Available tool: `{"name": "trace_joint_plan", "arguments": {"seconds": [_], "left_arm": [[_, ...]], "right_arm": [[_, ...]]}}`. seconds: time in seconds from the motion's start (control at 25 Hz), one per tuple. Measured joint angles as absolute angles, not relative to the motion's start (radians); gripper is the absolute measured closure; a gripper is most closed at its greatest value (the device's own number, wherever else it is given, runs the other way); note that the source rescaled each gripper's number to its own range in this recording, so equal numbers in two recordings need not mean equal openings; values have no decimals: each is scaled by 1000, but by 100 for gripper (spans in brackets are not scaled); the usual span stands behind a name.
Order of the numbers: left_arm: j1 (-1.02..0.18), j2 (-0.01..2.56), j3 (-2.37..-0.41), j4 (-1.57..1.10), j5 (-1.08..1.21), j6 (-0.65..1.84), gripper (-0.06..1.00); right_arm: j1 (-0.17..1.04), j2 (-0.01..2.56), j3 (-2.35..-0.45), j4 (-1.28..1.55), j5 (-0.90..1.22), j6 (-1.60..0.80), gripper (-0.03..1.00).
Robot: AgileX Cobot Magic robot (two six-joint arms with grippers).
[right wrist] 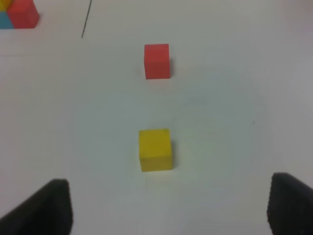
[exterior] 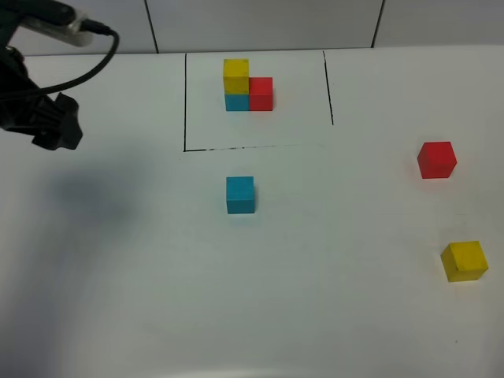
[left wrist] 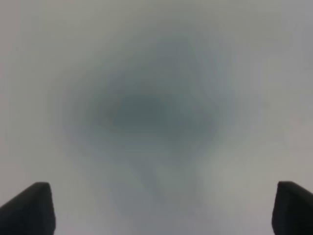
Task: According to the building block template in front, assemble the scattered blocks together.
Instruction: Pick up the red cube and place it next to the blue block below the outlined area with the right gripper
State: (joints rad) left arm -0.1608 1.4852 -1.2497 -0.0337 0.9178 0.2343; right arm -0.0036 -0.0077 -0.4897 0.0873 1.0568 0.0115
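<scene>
The building block template [exterior: 246, 88], yellow on blue with red beside, stands inside thin black lines at the back centre. The scattered blocks lie apart: a blue cube [exterior: 240, 194] in front of the frame, a red cube [exterior: 436, 160] at the right, a yellow cube [exterior: 464, 261] nearer the front right. My left gripper [left wrist: 161, 210] is open over bare table, with its arm [exterior: 47, 118] at the far left, well away from the blue cube. My right gripper [right wrist: 168, 208] is open, held high and well back from the yellow cube [right wrist: 155, 149], with the red cube [right wrist: 157, 60] beyond it.
The white table [exterior: 118, 276] carries a drawn black frame line [exterior: 185, 102] around the template. A black cable [exterior: 94, 63] loops from the left arm at the back left. A corner of the template [right wrist: 19, 13] shows in the right wrist view.
</scene>
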Motion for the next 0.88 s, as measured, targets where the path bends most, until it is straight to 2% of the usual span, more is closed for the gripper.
{"name": "trace_joint_plan", "arguments": {"seconds": [0.48,0.88], "left_arm": [[-150,923,-837,0,782,79,-3],[-150,547,-720,-85,864,67,1]], "right_arm": [[-4,-8,-490,87,1057,11,32],[-4,-8,-490,87,1057,11,32]]}}
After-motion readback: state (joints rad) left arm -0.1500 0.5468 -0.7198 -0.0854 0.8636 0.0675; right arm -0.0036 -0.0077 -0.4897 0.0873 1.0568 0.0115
